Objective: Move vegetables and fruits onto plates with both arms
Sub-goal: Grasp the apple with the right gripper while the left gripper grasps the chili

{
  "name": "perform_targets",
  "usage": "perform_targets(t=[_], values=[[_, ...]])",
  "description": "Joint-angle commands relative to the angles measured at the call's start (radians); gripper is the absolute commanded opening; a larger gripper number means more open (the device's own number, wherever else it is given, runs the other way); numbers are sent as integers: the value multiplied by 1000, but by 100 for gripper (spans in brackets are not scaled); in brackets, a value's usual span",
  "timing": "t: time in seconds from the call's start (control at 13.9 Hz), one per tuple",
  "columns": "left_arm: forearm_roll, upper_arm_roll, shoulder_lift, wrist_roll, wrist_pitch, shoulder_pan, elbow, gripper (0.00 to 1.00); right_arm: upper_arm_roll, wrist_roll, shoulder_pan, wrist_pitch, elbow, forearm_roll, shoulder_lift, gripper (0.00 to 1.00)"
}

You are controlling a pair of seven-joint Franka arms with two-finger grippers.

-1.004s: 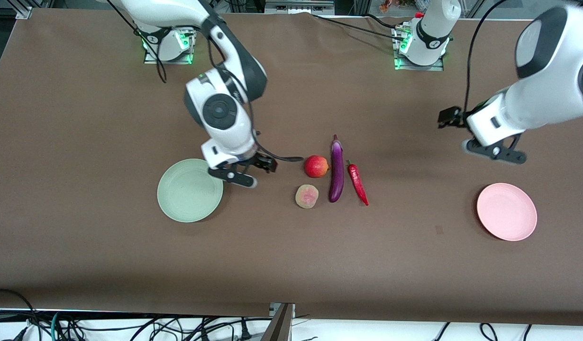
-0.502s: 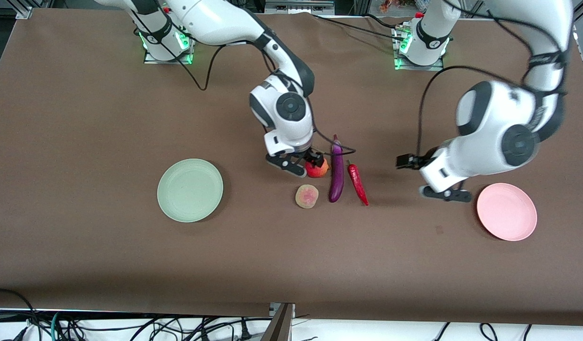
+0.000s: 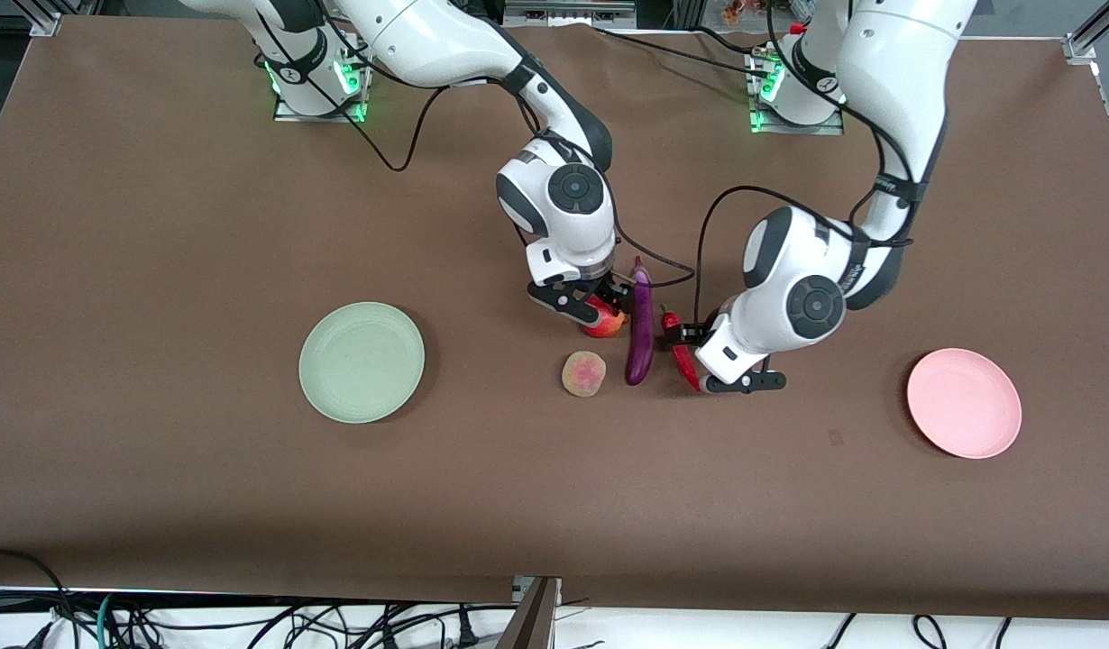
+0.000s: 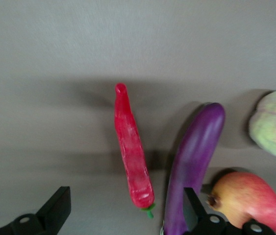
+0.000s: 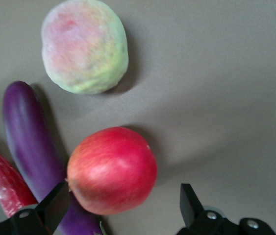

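You had both tools spread wide for the pick-up step: the right tool (image 3: 586,309) straddled the red fruit (image 3: 603,321) and the left tool (image 3: 699,361) hung over the chili (image 3: 682,355), all four items on the desk between the plates. Next, I judge, each needed lowering and closing.

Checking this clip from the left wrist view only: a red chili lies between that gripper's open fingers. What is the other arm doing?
Observer: The right gripper hangs open over the round red pomegranate-like fruit, fingers either side.
Operator: Are there plates?
Observer: Yes, a pale green round plate lies toward the right arm's end of the table, with nothing on it.
Operator: And a second?
Observer: A pale pink round plate lies toward the left arm's end, also bare.
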Motion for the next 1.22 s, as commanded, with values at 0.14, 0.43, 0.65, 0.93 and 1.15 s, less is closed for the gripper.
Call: perform_targets(t=[0.14, 0.43, 0.65, 0.93, 1.15], values=[[-149, 4, -1, -39, 31, -6, -19, 100, -3, 43, 4, 23, 57, -12, 24, 100], [-166, 4, 12, -41, 33, -4, -19, 100, -3, 47, 6, 75, 57, -13, 55, 100], [-166, 4, 16, -42, 43, -6, -21, 100, -3, 45, 6, 106, 57, -15, 76, 100], [-166, 4, 16, -41, 43, -6, -19, 100, -4, 34, 3, 101, 52, -18, 75, 75], [-166, 4, 15, -41, 43, -6, -21, 100, -7, -15, -22, 37, 54, -17, 34, 20]])
